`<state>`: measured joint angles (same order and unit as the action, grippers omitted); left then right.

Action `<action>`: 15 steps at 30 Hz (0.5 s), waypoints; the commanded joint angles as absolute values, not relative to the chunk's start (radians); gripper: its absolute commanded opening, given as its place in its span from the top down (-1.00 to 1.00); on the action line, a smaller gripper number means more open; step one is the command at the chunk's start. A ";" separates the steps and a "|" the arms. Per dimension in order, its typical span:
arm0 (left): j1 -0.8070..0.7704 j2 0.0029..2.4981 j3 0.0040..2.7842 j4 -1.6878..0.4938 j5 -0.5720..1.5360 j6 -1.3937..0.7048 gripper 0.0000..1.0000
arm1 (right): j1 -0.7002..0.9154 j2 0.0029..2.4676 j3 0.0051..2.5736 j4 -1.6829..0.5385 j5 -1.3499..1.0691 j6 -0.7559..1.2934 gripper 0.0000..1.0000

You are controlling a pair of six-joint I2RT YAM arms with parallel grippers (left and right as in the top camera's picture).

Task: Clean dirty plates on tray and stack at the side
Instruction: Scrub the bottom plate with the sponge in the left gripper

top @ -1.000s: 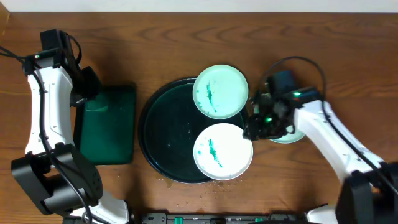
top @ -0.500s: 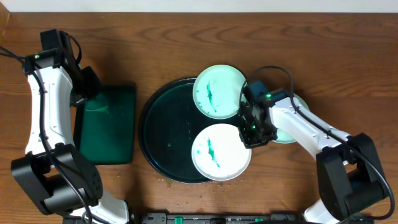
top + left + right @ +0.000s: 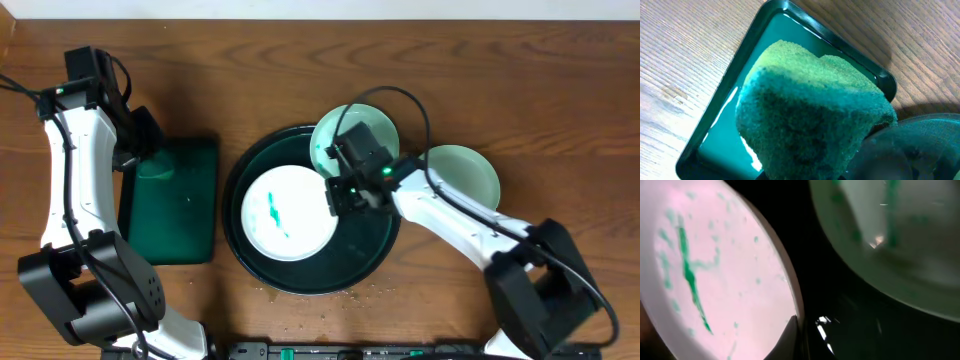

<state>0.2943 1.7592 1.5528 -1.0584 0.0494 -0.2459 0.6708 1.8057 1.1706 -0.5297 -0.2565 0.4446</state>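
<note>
Your left arm (image 3: 68,175) is a chain of smooth white shells linked by chunky black joints, ending in a rounded black base (image 3: 95,290). Thin black cables (image 3: 22,87) loop loosely beside its upper joint. Your right arm (image 3: 450,212) has the same white shells and black joints, with one long black cable (image 3: 390,89) arching over it. A small green light (image 3: 383,172) glows on its black wrist block. Your right gripper (image 3: 336,196) is black; the wrist view shows one dark, wedge-shaped fingertip (image 3: 789,339).

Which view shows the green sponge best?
Left wrist: the sponge fills the frame, above the rectangular green tray. Overhead, it is all but hidden under the left arm. The right wrist view shows none of it.
</note>
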 commanded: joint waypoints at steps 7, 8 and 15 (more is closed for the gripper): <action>0.287 1.760 1.554 -1.092 0.150 -0.230 0.85 | 0.694 1.942 1.231 -0.549 -0.255 0.542 0.97; 0.279 1.760 1.554 -1.099 0.157 -0.230 0.85 | 0.694 1.950 1.232 -0.547 -0.254 0.551 0.98; 0.150 1.760 1.541 -1.137 0.258 -0.230 0.85 | 0.649 2.012 1.251 -0.558 -0.329 0.572 0.97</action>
<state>0.2104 1.7592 1.5524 -1.1252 0.1974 -0.2386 0.6807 1.9778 1.2358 -0.5571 -0.2939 0.5426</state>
